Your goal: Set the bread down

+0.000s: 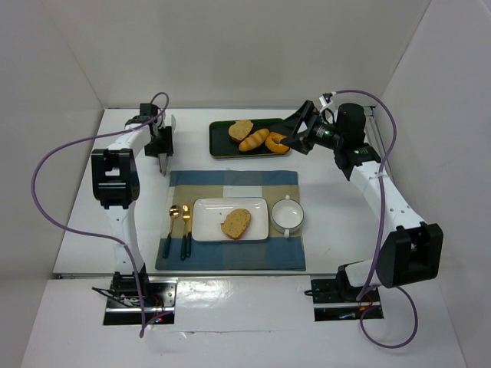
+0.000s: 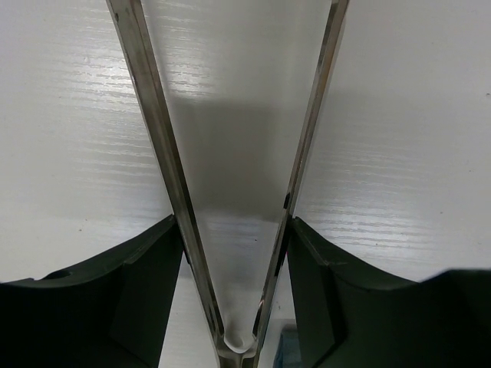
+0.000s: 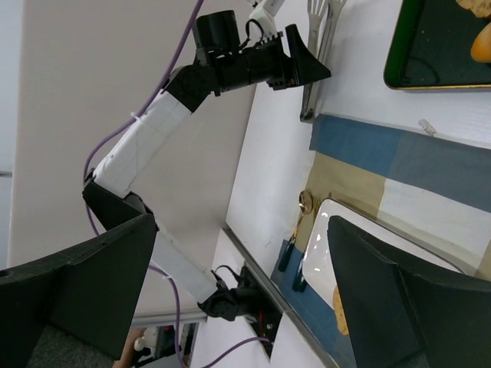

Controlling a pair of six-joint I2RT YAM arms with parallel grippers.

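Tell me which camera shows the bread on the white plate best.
Top external: the whole bread lies unobstructed on the white plate. Right wrist catches only a sliver of it, low in frame. Left wrist shows none of it, just the tongs.

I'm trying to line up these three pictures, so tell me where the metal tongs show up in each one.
Top external: the tongs are at upper left, just beyond the far left corner of the placemat.
Left wrist: the tongs fill the middle, their two arms spreading in a V toward the top.
Right wrist: the tongs are at top centre, above the placemat's blue corner.
Shared landmark: the checked placemat, clear in the top and right wrist views.
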